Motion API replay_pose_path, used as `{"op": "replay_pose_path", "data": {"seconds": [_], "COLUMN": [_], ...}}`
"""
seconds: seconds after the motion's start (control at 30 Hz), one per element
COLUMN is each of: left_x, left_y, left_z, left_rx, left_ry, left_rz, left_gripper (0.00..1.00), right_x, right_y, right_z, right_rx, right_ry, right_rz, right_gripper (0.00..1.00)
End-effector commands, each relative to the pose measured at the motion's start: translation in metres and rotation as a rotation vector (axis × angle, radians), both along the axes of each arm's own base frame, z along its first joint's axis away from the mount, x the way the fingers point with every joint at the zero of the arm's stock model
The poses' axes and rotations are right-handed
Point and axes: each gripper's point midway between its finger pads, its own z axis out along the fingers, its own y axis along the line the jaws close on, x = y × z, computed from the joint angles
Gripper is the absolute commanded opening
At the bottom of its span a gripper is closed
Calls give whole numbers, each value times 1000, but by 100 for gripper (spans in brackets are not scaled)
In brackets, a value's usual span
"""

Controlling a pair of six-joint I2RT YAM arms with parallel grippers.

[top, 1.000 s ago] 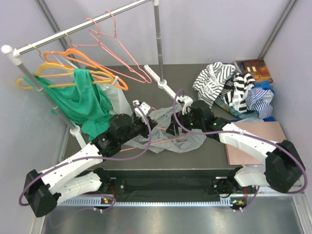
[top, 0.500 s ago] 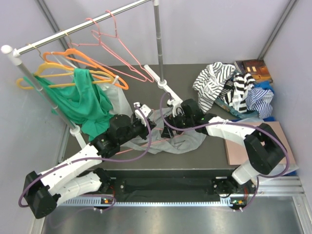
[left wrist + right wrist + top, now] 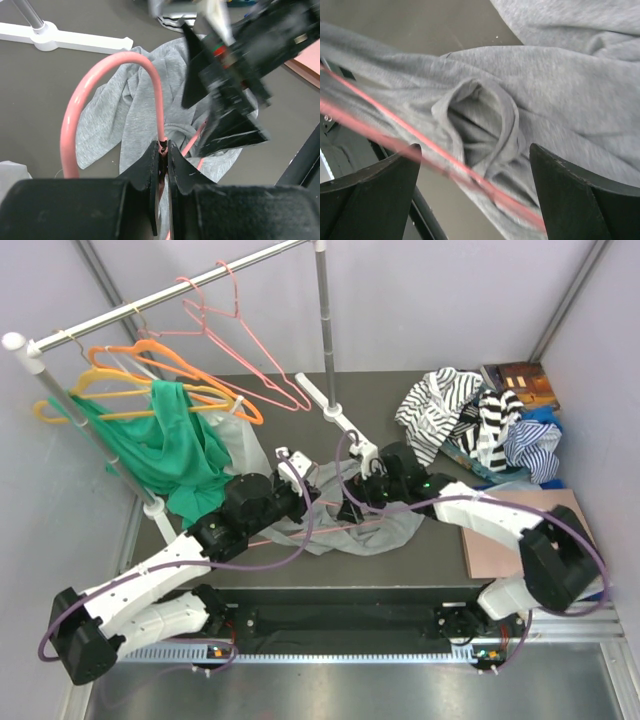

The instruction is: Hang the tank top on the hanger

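The grey tank top [image 3: 385, 530] lies crumpled on the dark table in front of both arms. A pink wire hanger [image 3: 335, 531] lies across it. My left gripper [image 3: 303, 487] is shut on that hanger's neck just below the hook [image 3: 120, 57], with the tank top [image 3: 131, 107] beneath. My right gripper [image 3: 348, 508] is open just above the tank top. In the right wrist view its fingers [image 3: 370, 195] stand wide apart over a strap loop [image 3: 487, 112] and the pink wire [image 3: 420, 139], gripping nothing. The right gripper also shows in the left wrist view [image 3: 225, 100].
A clothes rail [image 3: 160, 302] at the back left carries orange [image 3: 170, 365] and yellow [image 3: 95, 390] hangers, two more pink hangers [image 3: 240, 330], a green garment [image 3: 165, 445] and a whitish one [image 3: 240, 440]. Striped clothes [image 3: 470, 420] and a brown board [image 3: 530, 530] lie to the right.
My right gripper has stayed over the tank top next to the hanger. My left gripper has kept its hold on the hanger, nearly still.
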Motion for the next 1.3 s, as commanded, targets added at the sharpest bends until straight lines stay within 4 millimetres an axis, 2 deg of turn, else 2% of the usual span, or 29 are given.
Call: {"op": "replay_pose_path", "data": {"seconds": [0.0, 0.1, 0.2, 0.27, 0.33, 0.43, 0.57, 0.67, 0.87, 0.93, 1.13, 1.23, 1.27], "left_x": [5, 0, -14, -22, -31, -39, -50, -56, -60, -60, -60, -61, -61], "left_y": [0, -2, -9, -10, -11, -11, -14, -15, -13, -13, -14, -13, -13], "left_z": [18, 16, 20, 26, 34, 37, 34, 31, 34, 34, 32, 33, 33], "left_rx": [-20, -22, -57, -84, -122, -129, -125, -119, -125, -123, -119, -120, -119], "left_ry": [-19, -10, -5, -13, -20, -10, 42, 75, 73, 72, 80, 77, 78], "left_rz": [40, 11, -66, -98, -135, -166, -214, -240, -246, -244, -251, -250, -247], "left_gripper": [0, 0, 0, 0, 0, 0, 0, 0, 0, 0, 0, 0, 0], "right_x": [-3, -8, -6, 1, 6, 17, 25, 30, 23, 20, 17, 19, 20], "right_y": [-25, -43, -61, -69, -68, -61, -37, -22, 8, 14, 33, 40, 43], "right_z": [42, 60, 79, 92, 94, 81, 54, 44, 24, 12, -7, -10, -6], "right_rx": [37, 57, 93, 121, 127, 97, 51, 59, 68, 52, 60, 76, 94], "right_ry": [-129, -163, -199, -224, -230, -205, -184, -175, -138, -118, -104, -109, -116], "right_rz": [-28, -63, -106, -142, -149, -146, -92, -56, 53, 71, 99, 99, 93], "right_gripper": [90, 92, 93, 93, 92, 91, 89, 89, 87, 86, 82, 65, 53]}}
